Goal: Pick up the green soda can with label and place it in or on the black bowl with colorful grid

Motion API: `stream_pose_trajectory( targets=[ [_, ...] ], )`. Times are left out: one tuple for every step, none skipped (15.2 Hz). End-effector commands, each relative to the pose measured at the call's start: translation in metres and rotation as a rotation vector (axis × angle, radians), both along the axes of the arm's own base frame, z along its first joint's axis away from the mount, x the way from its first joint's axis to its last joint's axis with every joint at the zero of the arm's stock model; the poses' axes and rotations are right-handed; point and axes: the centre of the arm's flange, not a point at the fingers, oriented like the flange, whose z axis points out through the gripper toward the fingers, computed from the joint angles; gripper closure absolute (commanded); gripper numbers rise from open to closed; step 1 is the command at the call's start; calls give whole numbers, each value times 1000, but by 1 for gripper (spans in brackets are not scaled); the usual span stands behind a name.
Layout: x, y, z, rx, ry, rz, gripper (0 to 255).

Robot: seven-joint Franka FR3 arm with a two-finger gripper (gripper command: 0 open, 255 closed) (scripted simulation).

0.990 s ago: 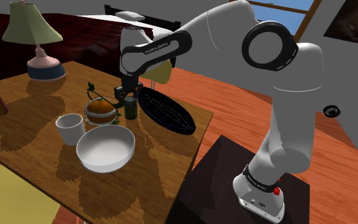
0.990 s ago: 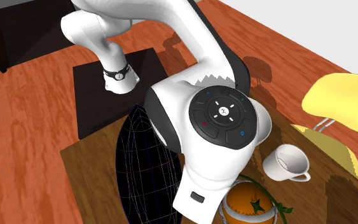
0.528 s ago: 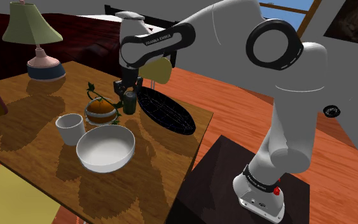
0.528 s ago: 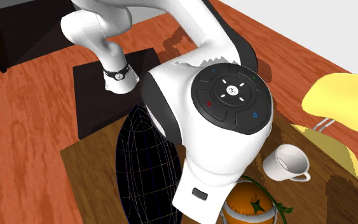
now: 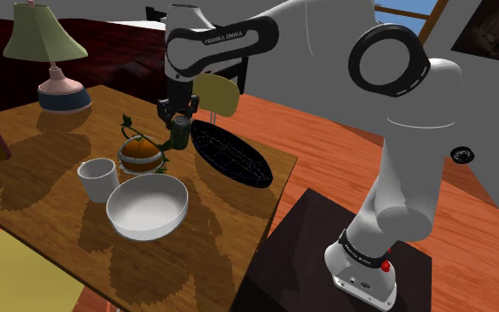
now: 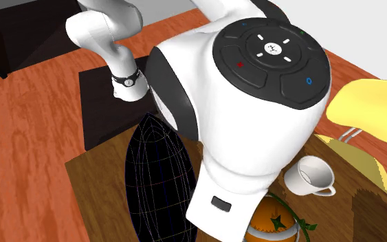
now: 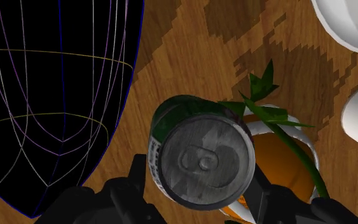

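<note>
Arm bent over, gripper pointing dwn, clasping can

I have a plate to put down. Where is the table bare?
Bare table lies between the lamp and the white cup, and between the white bowl and the black bowl. Crowded around the orange pot, where the gripper holds the green can.

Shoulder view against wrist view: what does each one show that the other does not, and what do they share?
The shoulder view adds the lamp, the stand and the white arm. The wrist view adds the grey top of the green can and the fingers clasping it. Both show the green can, the black grid bowl, the orange object with green stems and the wooden table.
</note>
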Motion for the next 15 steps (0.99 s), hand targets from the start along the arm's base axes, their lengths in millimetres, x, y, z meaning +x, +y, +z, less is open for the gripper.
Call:
stream_pose_trajectory(
  targets=[
    [-1,-1,10,0,0,0,255],
    [-1,-1,16,0,0,0,255],
    [-1,-1,21,0,0,0,255],
    [-1,-1,26,0,0,0,255],
    [-1,-1,32,0,0,0,255],
    [-1,-1,37,0,0,0,255],
    [-1,-1,42,0,0,0,255],
    [-1,-1,47,0,0,0,255],
    [-1,-1,53,0,0,0,255],
    [-1,-1,58,0,0,0,255],
    [-1,-1,63,0,0,0,255],
    [-1,-1,69,0,0,0,255],
    [-1,-1,74,0,0,0,255],
    [-1,-1,79,0,0,0,255],
    [-1,-1,84,0,0,0,255]
  ],
)
